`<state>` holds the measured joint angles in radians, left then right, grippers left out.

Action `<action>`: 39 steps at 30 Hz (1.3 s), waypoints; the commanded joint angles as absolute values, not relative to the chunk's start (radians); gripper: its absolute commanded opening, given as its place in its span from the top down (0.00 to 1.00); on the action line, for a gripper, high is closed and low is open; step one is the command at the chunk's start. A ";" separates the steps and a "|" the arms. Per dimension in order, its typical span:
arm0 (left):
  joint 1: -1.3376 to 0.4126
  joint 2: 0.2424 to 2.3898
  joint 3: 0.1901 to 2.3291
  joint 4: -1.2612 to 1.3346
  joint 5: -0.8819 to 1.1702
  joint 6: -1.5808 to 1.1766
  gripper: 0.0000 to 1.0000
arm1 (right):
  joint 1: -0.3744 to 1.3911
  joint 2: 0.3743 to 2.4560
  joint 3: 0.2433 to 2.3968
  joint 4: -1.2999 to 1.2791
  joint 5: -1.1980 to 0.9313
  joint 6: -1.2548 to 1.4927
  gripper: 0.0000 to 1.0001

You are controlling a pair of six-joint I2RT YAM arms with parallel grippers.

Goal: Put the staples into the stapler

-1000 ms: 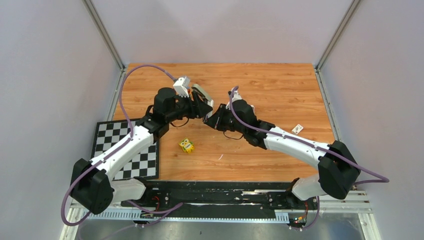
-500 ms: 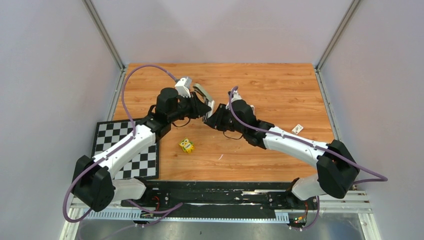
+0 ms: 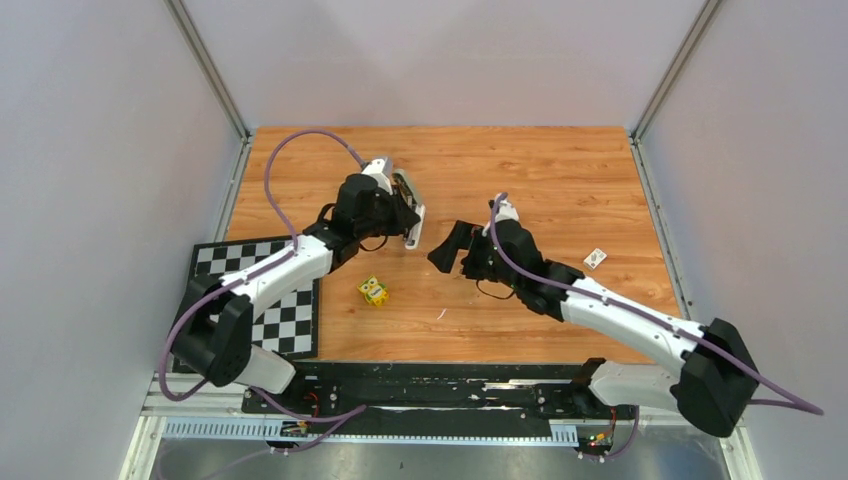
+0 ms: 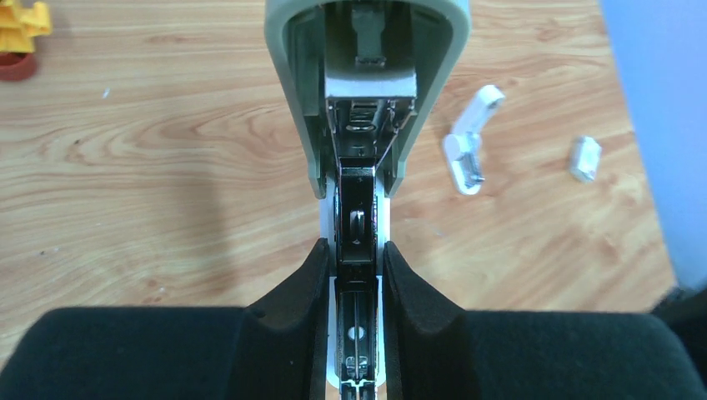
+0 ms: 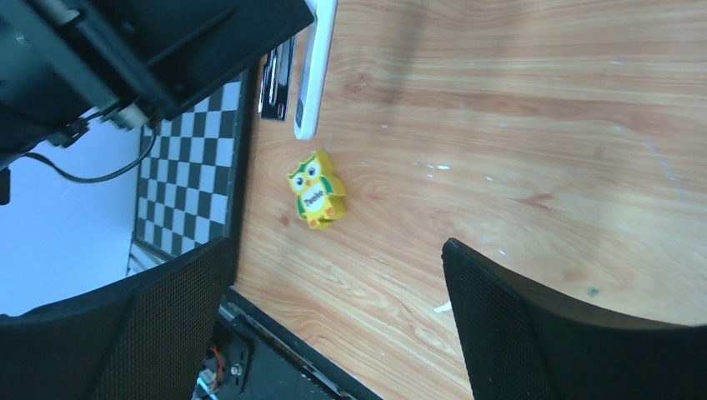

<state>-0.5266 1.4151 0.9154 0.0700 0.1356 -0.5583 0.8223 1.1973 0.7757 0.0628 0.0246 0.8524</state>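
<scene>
At the far left a checkerboard mat (image 3: 250, 300) lies along the near-left edge of the tabletop (image 3: 560, 170), under the left arm's reach but apart from the work. The left end effector (image 4: 357, 254) is closed narrowly on the lower body of the stapler (image 3: 408, 207). It holds the stapler raised near the middle of the wood, with the grey-green cover swung up and away. This grip likely serves to steady the body and leave the metal channel bare from above for a strip to be laid in. Whether the staples lie in that channel cannot be told; none is clearly seen on the wood either.

Just nearer the bases sits a yellow owl toy (image 3: 373, 291), close to any low path between the arms. To the right of the stapler, a little apart from it, the right end effector (image 5: 338, 250) hangs with its fingers spread wide and nothing between them. Further right a small white box (image 3: 595, 258) lies near the right edge. Open wood behind and to the right gives both arms room; the side walls stand well off.
</scene>
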 commanded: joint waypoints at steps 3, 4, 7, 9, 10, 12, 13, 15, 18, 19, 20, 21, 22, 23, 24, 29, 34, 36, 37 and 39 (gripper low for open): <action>-0.565 1.558 0.968 0.145 -0.099 -0.524 1.00 | 0.820 1.035 0.685 -0.114 0.209 0.807 0.00; -0.568 1.587 0.979 0.154 -0.111 -0.524 1.00 | 0.818 1.010 0.679 -0.137 0.230 0.798 0.00; -0.593 1.674 1.028 0.155 -0.155 -0.520 1.00 | 0.815 0.933 0.667 -0.201 0.291 0.779 0.00; -0.606 1.719 1.062 0.152 -0.184 -0.519 1.00 | 0.813 0.894 0.657 -0.233 0.324 0.768 0.00; -0.613 1.739 1.074 0.151 -0.203 -0.522 1.00 | 0.813 0.878 0.652 -0.246 0.339 0.765 0.00; -0.625 1.781 1.098 0.152 -0.227 -0.524 1.00 | 0.811 0.849 0.639 -0.267 0.360 0.765 0.00; -0.629 1.802 1.111 0.153 -0.234 -0.523 1.00 | 0.808 0.839 0.634 -0.273 0.364 0.765 0.00; -0.637 1.842 1.143 0.139 -0.241 -0.519 1.00 | 0.803 0.823 0.628 -0.281 0.365 0.763 0.00; -0.641 1.889 1.180 0.123 -0.260 -0.516 1.00 | 0.798 0.815 0.631 -0.289 0.366 0.745 0.00; -0.642 1.902 1.188 0.125 -0.263 -0.516 1.00 | 0.796 0.815 0.633 -0.292 0.367 0.738 0.00; -0.644 1.913 1.193 0.128 -0.265 -0.515 1.00 | 0.794 0.815 0.633 -0.293 0.369 0.730 0.00; -0.644 1.925 1.200 0.130 -0.264 -0.515 1.00 | 0.791 0.817 0.634 -0.295 0.367 0.725 0.00; -0.643 1.935 1.204 0.127 -0.265 -0.517 1.00 | 0.789 0.820 0.634 -0.296 0.366 0.716 0.00; -0.644 1.943 1.207 0.125 -0.266 -0.517 1.00 | 0.787 0.824 0.635 -0.296 0.365 0.710 0.00; -0.645 1.951 1.209 0.124 -0.267 -0.518 1.00 | 0.786 0.828 0.637 -0.301 0.365 0.705 0.00; -0.647 1.972 1.204 0.118 -0.270 -0.511 0.95 | 0.782 0.832 0.638 -0.311 0.370 0.709 0.00; -0.648 1.981 1.208 0.103 -0.261 -0.504 0.86 | 0.778 0.837 0.643 -0.314 0.383 0.699 0.00; -0.648 1.977 1.208 0.099 -0.248 -0.505 0.77 | 0.776 0.841 0.645 -0.322 0.393 0.694 0.00; -0.648 1.974 1.209 0.092 -0.247 -0.509 0.72 | 0.773 0.842 0.647 -0.328 0.395 0.695 0.00; -0.648 1.960 1.203 0.080 -0.245 -0.516 0.66 | 0.769 0.843 0.651 -0.341 0.400 0.693 0.00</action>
<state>-0.6376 1.9656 1.1843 0.0929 -0.2390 -0.5159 0.7895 0.8375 0.6453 -0.2905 0.3614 0.7120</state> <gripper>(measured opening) 0.299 0.996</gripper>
